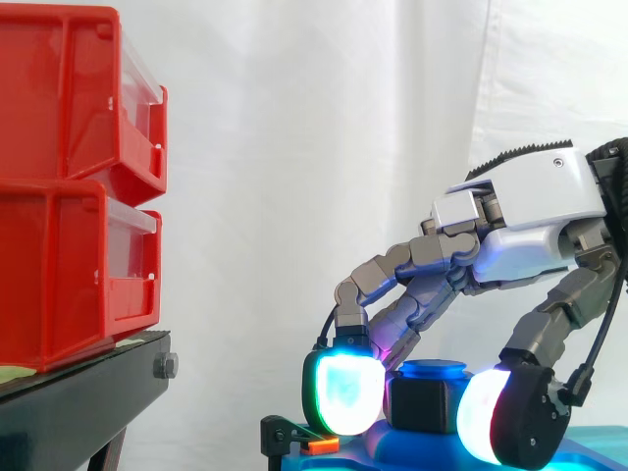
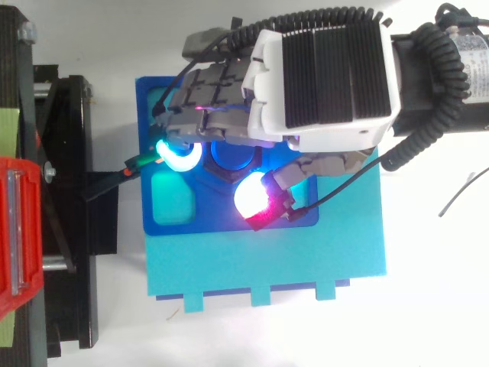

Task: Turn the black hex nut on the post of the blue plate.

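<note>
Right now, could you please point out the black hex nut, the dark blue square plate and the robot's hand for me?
black hex nut [image 1: 424, 402], side view, on its front face.
dark blue square plate [image 2: 214, 220], top view, on a bare strip by its edge.
hand [image 1: 535, 191], side view, on its white back cover.

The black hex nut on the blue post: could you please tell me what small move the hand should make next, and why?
Probably a slight twist of the hand about the blue post: its curled fingers and thumb seem to pinch the black hex nut from opposite sides, so turning can start.
</note>
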`<state>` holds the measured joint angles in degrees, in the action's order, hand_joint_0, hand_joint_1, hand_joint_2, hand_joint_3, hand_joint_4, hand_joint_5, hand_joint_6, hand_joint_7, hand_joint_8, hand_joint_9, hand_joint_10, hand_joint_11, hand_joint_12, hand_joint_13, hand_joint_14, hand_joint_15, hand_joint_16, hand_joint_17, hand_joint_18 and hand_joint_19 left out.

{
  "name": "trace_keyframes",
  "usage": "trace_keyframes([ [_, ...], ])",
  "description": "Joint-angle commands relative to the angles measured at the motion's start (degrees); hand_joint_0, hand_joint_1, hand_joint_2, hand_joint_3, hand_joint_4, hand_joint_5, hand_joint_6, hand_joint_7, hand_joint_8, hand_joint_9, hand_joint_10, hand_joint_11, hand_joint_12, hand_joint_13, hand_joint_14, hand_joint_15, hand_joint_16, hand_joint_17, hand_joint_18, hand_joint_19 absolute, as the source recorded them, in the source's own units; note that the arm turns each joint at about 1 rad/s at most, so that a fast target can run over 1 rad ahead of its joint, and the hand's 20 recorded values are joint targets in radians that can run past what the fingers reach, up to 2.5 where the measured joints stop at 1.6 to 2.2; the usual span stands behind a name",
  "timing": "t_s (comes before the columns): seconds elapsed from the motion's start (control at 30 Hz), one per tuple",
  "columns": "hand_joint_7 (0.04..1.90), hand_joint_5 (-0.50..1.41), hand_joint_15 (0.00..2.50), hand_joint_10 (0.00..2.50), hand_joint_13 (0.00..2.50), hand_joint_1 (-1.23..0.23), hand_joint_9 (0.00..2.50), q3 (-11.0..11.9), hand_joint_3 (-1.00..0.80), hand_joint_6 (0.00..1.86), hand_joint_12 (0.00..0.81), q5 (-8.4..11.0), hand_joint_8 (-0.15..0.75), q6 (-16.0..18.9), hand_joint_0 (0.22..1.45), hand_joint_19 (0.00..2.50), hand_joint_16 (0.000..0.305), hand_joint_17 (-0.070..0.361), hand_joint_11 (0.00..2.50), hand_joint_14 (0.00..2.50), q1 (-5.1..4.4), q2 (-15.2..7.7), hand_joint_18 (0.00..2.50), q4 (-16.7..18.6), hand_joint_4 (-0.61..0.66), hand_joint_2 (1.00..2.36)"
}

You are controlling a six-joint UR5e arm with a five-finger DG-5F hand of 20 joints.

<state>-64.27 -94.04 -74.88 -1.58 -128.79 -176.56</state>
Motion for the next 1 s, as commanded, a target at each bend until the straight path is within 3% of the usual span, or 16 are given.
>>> trace_keyframes([
  [0.0, 0.99, -0.21, 0.13, 0.0, 0.56, -0.82, 0.51, 0.1, -0.5, 0.5, 0.42, 0.0, 0.313, 0.2, 0.51, 0.28, 0.053, 0.119, 0.09, 0.0, -0.09, 0.0, 0.46, 0.2, 0.27, 1.0],
  [0.13, 0.88, -0.23, 0.13, 0.0, 0.56, -0.79, 0.52, 1.6, -0.5, 0.5, 0.442, 0.26, 0.33, 0.5, 0.46, 0.28, 0.058, 0.13, 0.08, 0.01, -0.18, 0.0, 0.47, 0.1, 0.26, 1.0],
  [0.23, 0.83, -0.24, 0.12, 0.0, 0.56, -0.76, 0.51, 4.9, -0.5, 0.5, 0.448, 0.26, 0.333, 1.7, 0.44, 0.28, 0.06, 0.134, 0.08, 0.0, -0.7, 0.1, 0.48, -1.3, 0.25, 1.0],
  [0.33, 0.81, -0.24, 0.13, 0.0, 0.56, -0.74, 0.51, 7.2, -0.5, 0.5, 0.455, 0.53, 0.337, 1.8, 0.43, 0.27, 0.061, 0.138, 0.08, 0.0, -1.32, 0.3, 0.48, -6.9, 0.25, 1.0],
  [0.47, 0.8, -0.24, 0.13, 0.0, 0.55, -0.71, 0.51, 7.2, -0.5, 0.5, 0.461, 1.14, 0.341, 1.9, 0.42, 0.27, 0.063, 0.141, 0.07, 0.0, -1.85, 1.6, 0.47, -9.7, 0.25, 1.0],
  [0.57, 0.8, -0.24, 0.12, 0.0, 0.53, -0.69, 0.5, 7.2, -0.5, 0.5, 0.469, 2.28, 0.344, 2.2, 0.41, 0.27, 0.064, 0.145, 0.07, 0.0, -2.37, 4.0, 0.47, -11.4, 0.25, 1.0],
  [0.7, 0.79, -0.24, 0.12, 0.0, 0.52, -0.66, 0.5, 7.2, -0.5, 0.5, 0.472, 2.2, 0.344, 3.3, 0.41, 0.27, 0.066, 0.149, 0.06, 0.0, -2.37, 5.2, 0.43, -12.9, 0.25, 1.0],
  [0.83, 0.8, -0.24, 0.11, 0.0, 0.48, -0.64, 0.48, 7.1, -0.5, 0.5, 0.464, 2.02, 0.334, 4.7, 0.41, 0.26, 0.067, 0.15, 0.05, 0.0, -1.76, 6.0, 0.38, -16.0, 0.24, 1.0],
  [0.9, 0.79, -0.24, 0.11, 0.0, 0.46, -0.64, 0.47, 6.3, -0.5, 0.5, 0.466, 1.84, 0.333, 5.4, 0.41, 0.25, 0.067, 0.151, 0.04, 0.0, -1.67, 6.9, 0.36, -18.2, 0.24, 1.0],
  [0.93, 0.79, -0.24, 0.11, 0.0, 0.46, -0.64, 0.47, 4.9, -0.5, 0.5, 0.465, 1.84, 0.332, 5.8, 0.41, 0.25, 0.067, 0.151, 0.04, 0.01, -1.58, 8.2, 0.35, -19.4, 0.23, 1.0],
  [0.97, 0.79, -0.24, 0.11, 0.0, 0.46, -0.63, 0.47, 1.7, -0.5, 0.5, 0.465, 2.02, 0.331, 6.2, 0.41, 0.24, 0.067, 0.151, 0.05, 0.0, -1.49, 10.4, 0.35, -19.4, 0.23, 1.0],
])
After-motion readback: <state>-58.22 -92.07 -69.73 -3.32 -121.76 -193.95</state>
